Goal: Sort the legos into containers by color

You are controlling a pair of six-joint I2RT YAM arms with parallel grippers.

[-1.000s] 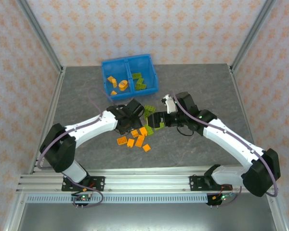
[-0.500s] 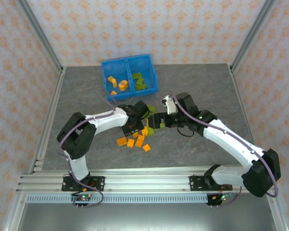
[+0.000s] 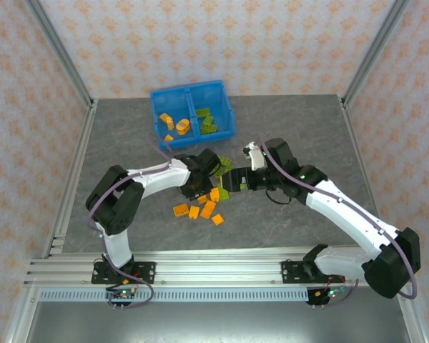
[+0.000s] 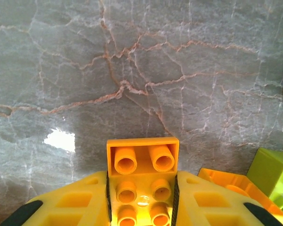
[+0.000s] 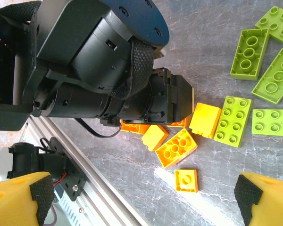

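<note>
Hard, light, stiff plastic by the look of it, glossy enough to slip and unlikely to break; best taken across the two long flat sides, pads square to them, clear of the studs. Just so with the orange lego (image 4: 142, 162) in the left tool (image 4: 141, 200): clenched on it, one yellow finger (image 4: 70, 207) against each long side, studs facing the wrist camera, the far end poking out past the fingertips. Cannot tell whether lifted off the surface (image 3: 293, 121) or resting on it. From above, held at the middle of the surface, in the loose pile: more orange legos (image 3: 200, 209) toward the near edge, green legos (image 3: 225, 163) toward the far edge. Left arm (image 3: 146, 179) stretched low, elbow folded out toward the left edge, wrist over the pile. Right tool (image 5: 144, 197) released, fingers wide apart with nothing between them, hovering just beside the left wrist; right arm (image 3: 336, 200) reaching in from the near right corner toward the middle. Blue bin (image 3: 189, 93) at the far edge, somewhat left of centre: orange pieces in the left compartment (image 3: 173, 106), green in the right compartment (image 3: 222, 107). Likely destination for the held piece: the left one. Worth a firm squeeze on so smooth a plastic.
</note>
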